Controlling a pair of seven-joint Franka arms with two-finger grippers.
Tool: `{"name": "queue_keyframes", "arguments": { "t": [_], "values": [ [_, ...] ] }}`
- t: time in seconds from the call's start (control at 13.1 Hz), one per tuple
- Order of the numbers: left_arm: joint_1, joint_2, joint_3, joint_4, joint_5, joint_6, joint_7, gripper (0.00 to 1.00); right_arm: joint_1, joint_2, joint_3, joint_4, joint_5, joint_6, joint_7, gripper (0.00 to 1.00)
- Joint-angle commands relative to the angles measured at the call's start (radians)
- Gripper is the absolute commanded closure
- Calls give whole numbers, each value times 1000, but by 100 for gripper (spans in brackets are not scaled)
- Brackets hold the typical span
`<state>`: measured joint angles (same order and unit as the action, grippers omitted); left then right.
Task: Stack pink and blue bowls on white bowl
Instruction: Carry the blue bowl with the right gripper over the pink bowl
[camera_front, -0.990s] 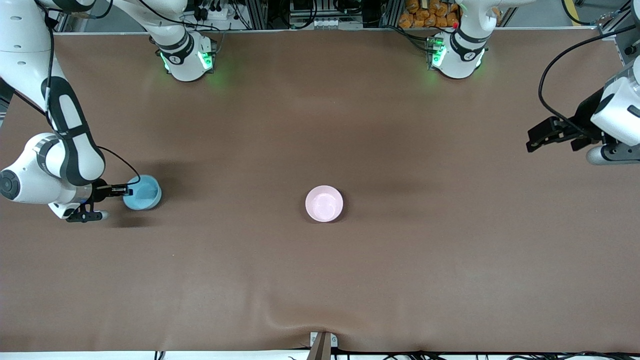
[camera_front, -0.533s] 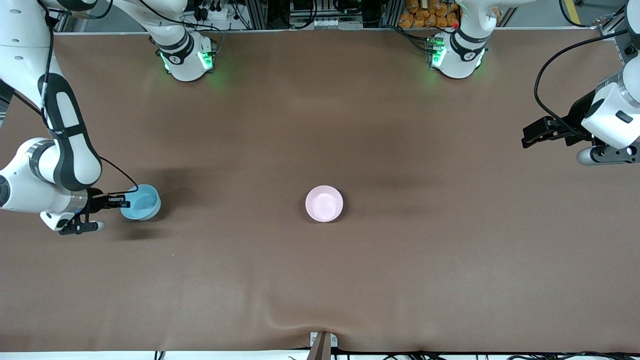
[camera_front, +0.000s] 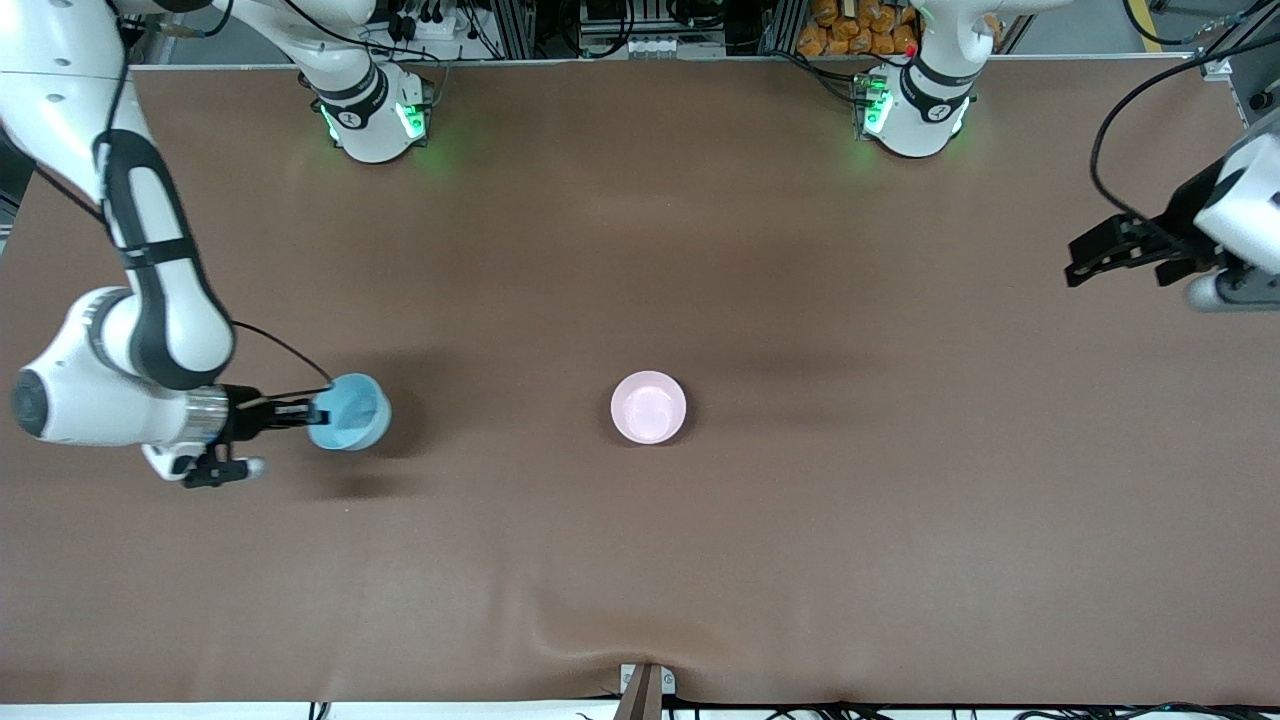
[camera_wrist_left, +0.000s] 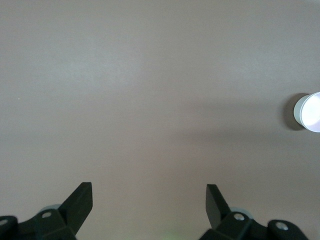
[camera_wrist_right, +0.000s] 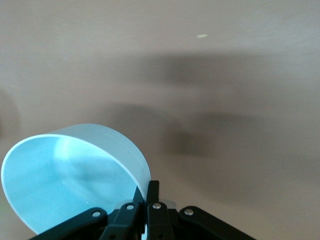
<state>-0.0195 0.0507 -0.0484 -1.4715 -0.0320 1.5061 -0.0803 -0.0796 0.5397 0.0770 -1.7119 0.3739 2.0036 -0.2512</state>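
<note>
Right tool (camera_front: 305, 416) clamps the blue bowl (camera_front: 350, 412) by its rim, aloft for stacking, pink bowl (camera_front: 648, 406) mid-bench (camera_front: 800, 500); left tool (camera_front: 1085, 262) waits open.

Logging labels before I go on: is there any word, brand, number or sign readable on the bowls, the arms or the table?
None can be read.
Glossy light blue round bowl, pinched at its rim by the shut right gripper: plain.
Glossy pale pink round bowl: plain.
Brown table cover: no print.
Open left gripper: no marking.
Dark marks on the white arm bases: too small to read.
</note>
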Motion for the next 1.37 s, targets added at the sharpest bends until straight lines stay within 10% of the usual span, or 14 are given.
{"name": "queue_keyframes", "arguments": {
  "t": [0.0, 0.76, 1.3],
  "values": [
    [-3, -26, 32, -21, -58, -24, 46, 0, 116, 3, -8, 6, 77, 33, 191, 100],
    [-2, -86, 28, -119, -57, 37, 48, 0, 555, 34, -11, 77, 71, 213, 828, 100],
    [0, -88, 25, -125, -12, 59, 33, 0, 623, 151, -16, 212, 40, 241, 946, 100]
  ]
}}
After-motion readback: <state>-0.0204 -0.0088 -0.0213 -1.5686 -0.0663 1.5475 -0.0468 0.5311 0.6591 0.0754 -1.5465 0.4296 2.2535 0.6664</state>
